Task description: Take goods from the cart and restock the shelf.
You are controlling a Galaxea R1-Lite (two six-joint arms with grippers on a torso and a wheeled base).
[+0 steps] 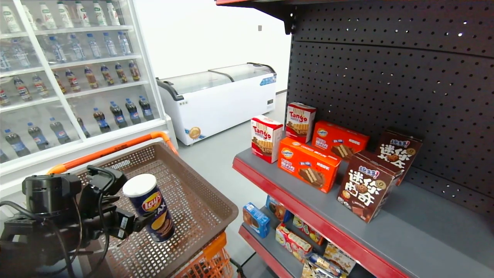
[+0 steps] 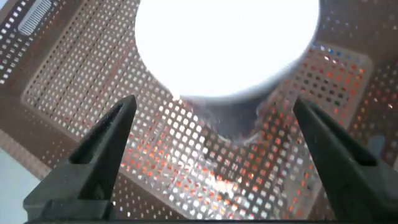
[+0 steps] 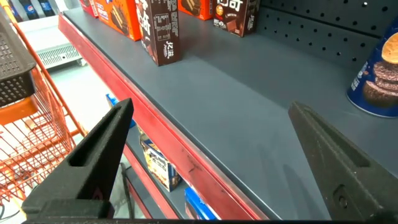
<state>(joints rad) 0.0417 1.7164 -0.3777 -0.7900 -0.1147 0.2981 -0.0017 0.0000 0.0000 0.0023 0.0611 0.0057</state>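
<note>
I have the left fingers (image 2: pixel 99 155) straddling the chips can (image 1: pixel 150 206) in the cart basket (image 1: pixel 204 200).
Both pairs gape wide; my right fingers (image 3: pixel 93 155) hang over the shelf (image 3: pixel 249 93).

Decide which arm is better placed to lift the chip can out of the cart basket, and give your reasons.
Left. The left gripper straddles the chip can in the basket; the right gripper hangs open over the shelf.

Head downward; wrists near cart (image 2: pixel 68 81), shelf (image 3: pixel 249 106)
</note>
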